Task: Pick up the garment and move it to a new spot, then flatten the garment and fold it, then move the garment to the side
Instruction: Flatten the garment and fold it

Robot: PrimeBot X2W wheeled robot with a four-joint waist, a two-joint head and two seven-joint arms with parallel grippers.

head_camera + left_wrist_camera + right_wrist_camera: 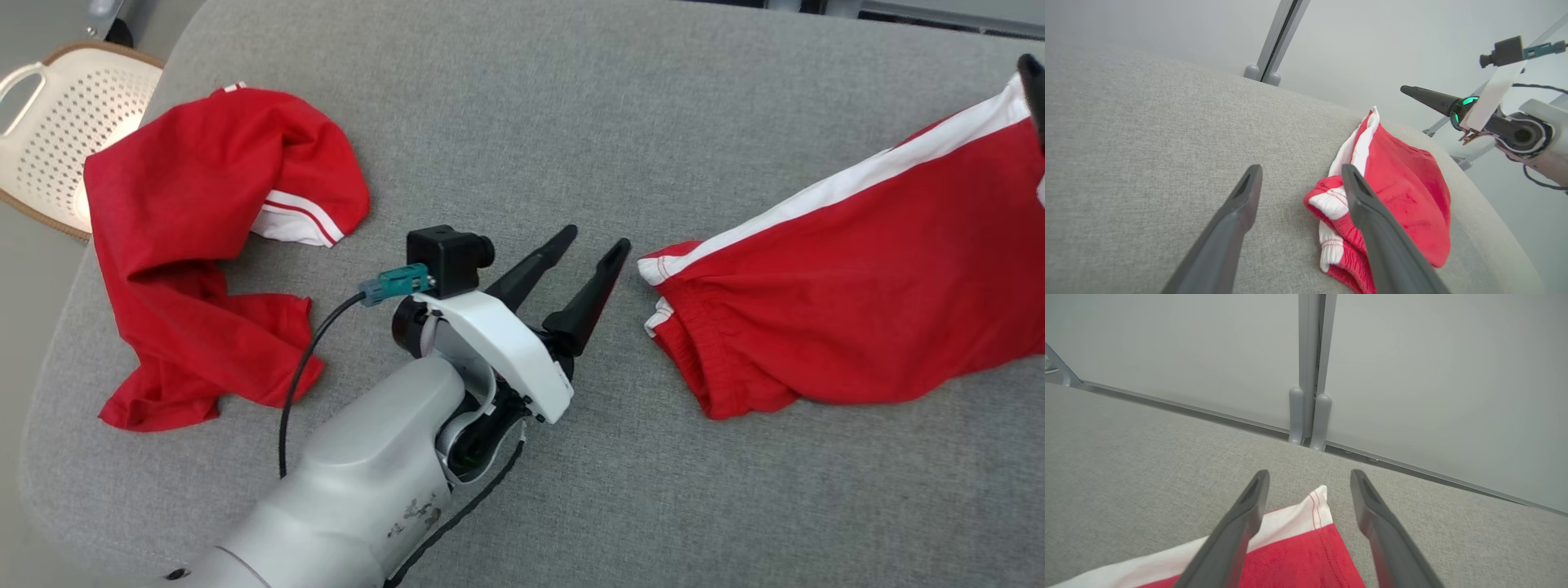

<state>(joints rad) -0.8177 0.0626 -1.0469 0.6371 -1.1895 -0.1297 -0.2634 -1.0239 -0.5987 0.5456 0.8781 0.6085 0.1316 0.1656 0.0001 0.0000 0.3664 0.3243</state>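
1. you have the left gripper (596, 238) over the middle of the grey cushion (522, 98), its jaws spread apart and holding nothing.
2. its fingers point toward the red shorts (865, 302), with the tips near the elastic waistband (665, 269) and, in the head view, just apart from it.
3. the red shorts lie on the right part of the cushion, a white stripe (857, 184) along their upper edge and the cloth rumpled near the waistband.
4. your right gripper (1309, 475) hangs over the far corner of the shorts, jaws wide, nothing clamped; the white-striped hem corner lies on the cushion below the gap between the fingers.
5. a crumpled red shirt (196, 245) lies on the left part of the cushion, well apart from the shorts, with a white-trimmed cuff (298, 224) showing.
6. a white perforated basket (49, 122) sits beyond the cushion's left edge, partly behind the shirt.
7. a pale grey panel wall (1412, 375) stands behind the cushion in the right wrist view.
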